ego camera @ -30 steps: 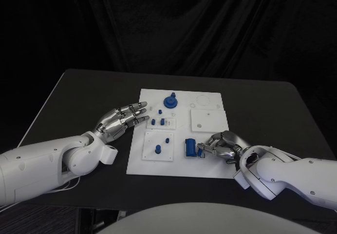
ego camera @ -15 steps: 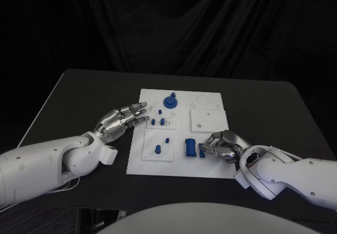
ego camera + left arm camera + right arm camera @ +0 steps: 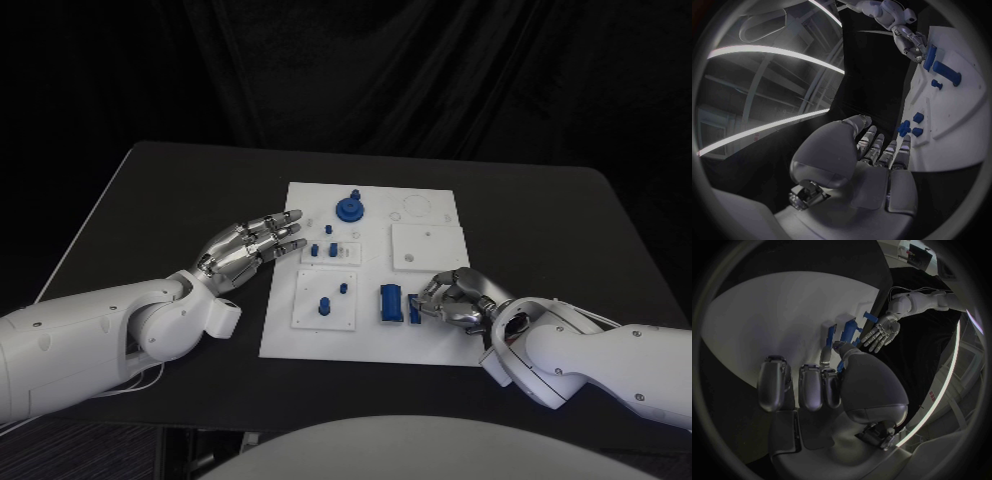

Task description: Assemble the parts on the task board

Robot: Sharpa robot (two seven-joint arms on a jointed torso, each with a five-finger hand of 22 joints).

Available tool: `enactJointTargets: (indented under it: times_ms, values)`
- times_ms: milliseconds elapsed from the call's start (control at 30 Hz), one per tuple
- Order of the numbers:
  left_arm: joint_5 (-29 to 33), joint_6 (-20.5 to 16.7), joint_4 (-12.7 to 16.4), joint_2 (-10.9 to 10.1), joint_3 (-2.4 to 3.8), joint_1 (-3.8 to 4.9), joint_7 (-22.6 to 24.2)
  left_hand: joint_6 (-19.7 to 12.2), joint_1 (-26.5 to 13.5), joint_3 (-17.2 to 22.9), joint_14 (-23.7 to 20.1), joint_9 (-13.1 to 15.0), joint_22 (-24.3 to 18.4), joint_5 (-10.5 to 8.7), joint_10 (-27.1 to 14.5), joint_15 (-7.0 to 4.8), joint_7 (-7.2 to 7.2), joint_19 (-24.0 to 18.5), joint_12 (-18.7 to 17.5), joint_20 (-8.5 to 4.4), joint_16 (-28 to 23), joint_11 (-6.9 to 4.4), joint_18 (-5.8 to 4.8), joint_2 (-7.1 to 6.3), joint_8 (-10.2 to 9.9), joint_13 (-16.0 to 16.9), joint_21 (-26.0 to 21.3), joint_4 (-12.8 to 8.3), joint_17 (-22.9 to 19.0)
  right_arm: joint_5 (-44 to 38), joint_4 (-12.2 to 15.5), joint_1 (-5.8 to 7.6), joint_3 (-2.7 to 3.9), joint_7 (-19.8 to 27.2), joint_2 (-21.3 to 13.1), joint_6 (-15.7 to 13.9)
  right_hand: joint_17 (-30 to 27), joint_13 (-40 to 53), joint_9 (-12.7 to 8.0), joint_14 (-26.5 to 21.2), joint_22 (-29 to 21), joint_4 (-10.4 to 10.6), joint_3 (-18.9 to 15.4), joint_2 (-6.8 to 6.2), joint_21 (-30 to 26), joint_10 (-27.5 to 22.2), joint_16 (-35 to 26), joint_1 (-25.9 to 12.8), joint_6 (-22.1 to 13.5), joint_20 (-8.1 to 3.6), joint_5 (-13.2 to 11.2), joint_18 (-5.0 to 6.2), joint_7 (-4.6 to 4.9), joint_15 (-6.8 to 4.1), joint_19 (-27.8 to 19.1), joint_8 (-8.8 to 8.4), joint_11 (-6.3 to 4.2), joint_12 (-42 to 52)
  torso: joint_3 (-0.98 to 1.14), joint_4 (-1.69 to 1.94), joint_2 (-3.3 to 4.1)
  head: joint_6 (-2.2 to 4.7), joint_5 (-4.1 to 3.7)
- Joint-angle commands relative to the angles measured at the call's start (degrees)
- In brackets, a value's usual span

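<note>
Two hands work the scene, and the nearer one does the fine job. The right hand sits at the near right part of the task board, its fingers curled in around a small blue part — the part shows just at the fingertips, and the hand appears to pinch it, though how firmly cannot be told. The curled posture suits a small piece: a tight pinch keeps it from rolling while it is lined up. Just beyond those fingertips lies a longer blue block, touching or nearly touching the pinched part, so the likely aim is to seat one against the other.

Further from the right fingers, a raised white panel carries two small blue pegs, standing apart from the work in hand.

The left hand hovers at the board's far left edge, fingers spread and straight, holding nothing. It seems parked there on purpose — close enough to steady the board or take a piece, yet clear of the right hand. Just past its fingertips sits a cluster of small blue pieces, near but not touched.

Farthest off, beyond both hands, a round blue part stands in the board's far section, apparently already seated.
</note>
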Motion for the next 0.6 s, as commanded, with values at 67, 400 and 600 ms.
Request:
enactJointTargets:
  times_ms: [67,400,600]
  values:
    - [0.06,0.86,0.13,0.03,0.03,-0.10,0.53,0.24,-0.28,0.19,0.30,0.07,-0.03,0.16,0.04,0.26,0.56,0.30,0.19,0.00,0.31,0.23,-0.36,-0.34,0.17,0.09,0.00,0.00,0.09,-0.50,0.24,-0.14,0.02,-0.09,-0.22,0.17,-0.01,15.05,0.48,3.28,10.58,0.67,-0.03,-0.12,-0.29,6.16,-0.12,-0.99,-0.60,-0.53,-1.99,1.14,0.01,-0.55,1.86,0.61,-0.43,0.31,-0.01,0.01,-0.01,-0.01,0.10]
    - [0.06,0.90,0.12,-0.11,0.03,-0.14,0.59,0.31,-0.31,0.31,0.31,0.08,-0.01,0.16,0.05,0.29,0.57,0.33,0.23,0.00,0.32,0.23,-0.39,-0.37,0.18,0.10,0.01,0.05,0.10,0.58,1.63,-0.13,0.02,4.17,-1.64,-2.50,0.61,15.05,1.39,3.44,10.68,2.22,-0.12,0.89,0.02,6.16,0.23,-2.07,0.30,-0.72,-7.36,1.08,-0.39,-0.77,2.02,1.72,-0.75,0.31,-0.01,0.02,0.00,-0.01,0.04]
    - [0.06,0.98,0.09,-0.09,0.03,-0.20,0.64,0.32,-0.31,0.38,0.29,0.08,0.02,0.18,0.05,0.29,0.57,0.37,0.23,0.00,0.32,0.24,-0.40,-0.38,0.19,0.10,0.02,0.08,0.09,1.69,2.03,-0.13,0.03,5.61,-2.17,-3.20,0.80,15.05,1.69,3.49,10.73,3.01,-0.15,1.45,0.19,6.16,0.37,-2.49,0.77,-0.88,-9.26,1.04,-0.58,-0.94,2.11,2.03,-0.92,0.31,0.02,-0.01,-0.04,-0.01,0.11]
